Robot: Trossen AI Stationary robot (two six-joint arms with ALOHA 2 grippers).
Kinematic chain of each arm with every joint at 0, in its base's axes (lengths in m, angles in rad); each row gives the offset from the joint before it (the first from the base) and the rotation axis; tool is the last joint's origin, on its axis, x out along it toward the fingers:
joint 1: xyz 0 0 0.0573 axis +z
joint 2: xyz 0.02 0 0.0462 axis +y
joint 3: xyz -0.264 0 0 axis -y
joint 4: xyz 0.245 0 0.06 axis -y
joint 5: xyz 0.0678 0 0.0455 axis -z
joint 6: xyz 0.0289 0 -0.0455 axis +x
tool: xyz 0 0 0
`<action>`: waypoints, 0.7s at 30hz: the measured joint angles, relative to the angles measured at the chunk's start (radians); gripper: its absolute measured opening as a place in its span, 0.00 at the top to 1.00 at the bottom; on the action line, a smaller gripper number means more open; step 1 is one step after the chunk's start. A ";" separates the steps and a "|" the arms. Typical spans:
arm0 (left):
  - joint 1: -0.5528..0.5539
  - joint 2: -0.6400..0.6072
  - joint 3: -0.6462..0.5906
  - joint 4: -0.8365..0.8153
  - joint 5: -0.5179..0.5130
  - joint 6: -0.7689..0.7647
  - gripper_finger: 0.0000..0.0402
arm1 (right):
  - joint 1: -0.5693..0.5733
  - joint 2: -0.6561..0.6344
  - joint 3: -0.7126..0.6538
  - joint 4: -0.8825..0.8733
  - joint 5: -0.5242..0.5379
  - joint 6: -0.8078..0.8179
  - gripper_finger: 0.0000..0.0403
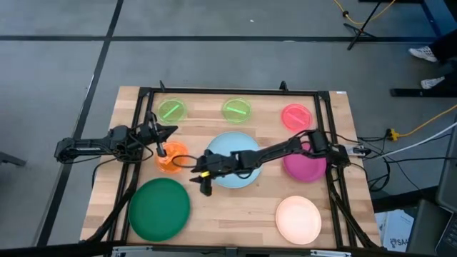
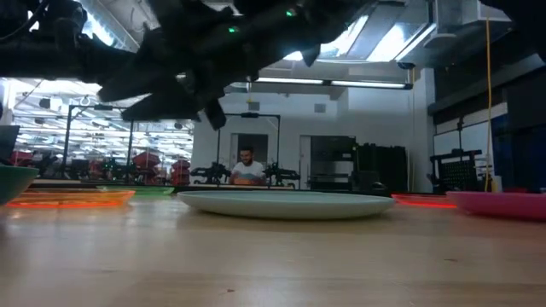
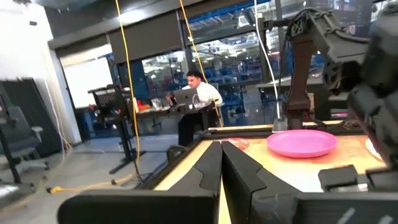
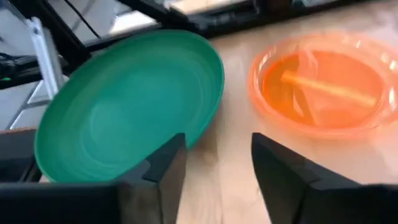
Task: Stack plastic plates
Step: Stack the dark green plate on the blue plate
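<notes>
Eight plates lie singly on the table. The small orange plate (image 1: 175, 163) sits left of centre, with the large light blue plate (image 1: 232, 146) beside it and the large dark green plate (image 1: 158, 208) nearer. My left gripper (image 1: 161, 148) hovers over the orange plate's left rim, and its fingers (image 3: 221, 163) are shut on nothing. My right arm reaches across the blue plate. Its gripper (image 1: 203, 178) is open (image 4: 217, 163) above bare wood between the dark green plate (image 4: 124, 106) and the orange plate (image 4: 326, 87).
The magenta plate (image 1: 303, 168) and the peach plate (image 1: 298, 219) lie on the right. The pink plate (image 1: 296, 116) and two lime plates (image 1: 171, 111) (image 1: 236, 110) line the far edge. A dark frame (image 1: 228, 91) rims the table. A person sits at a desk (image 3: 196, 93) beyond it.
</notes>
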 joint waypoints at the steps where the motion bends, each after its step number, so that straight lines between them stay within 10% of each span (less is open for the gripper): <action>1: 0.000 0.000 0.000 -0.004 0.000 -0.017 0.99 | 0.003 0.017 0.029 -0.031 0.006 0.021 0.54; 21: 0.000 0.000 0.000 -0.027 -0.001 -0.024 0.99 | 0.044 0.235 0.228 -0.010 0.018 0.384 0.50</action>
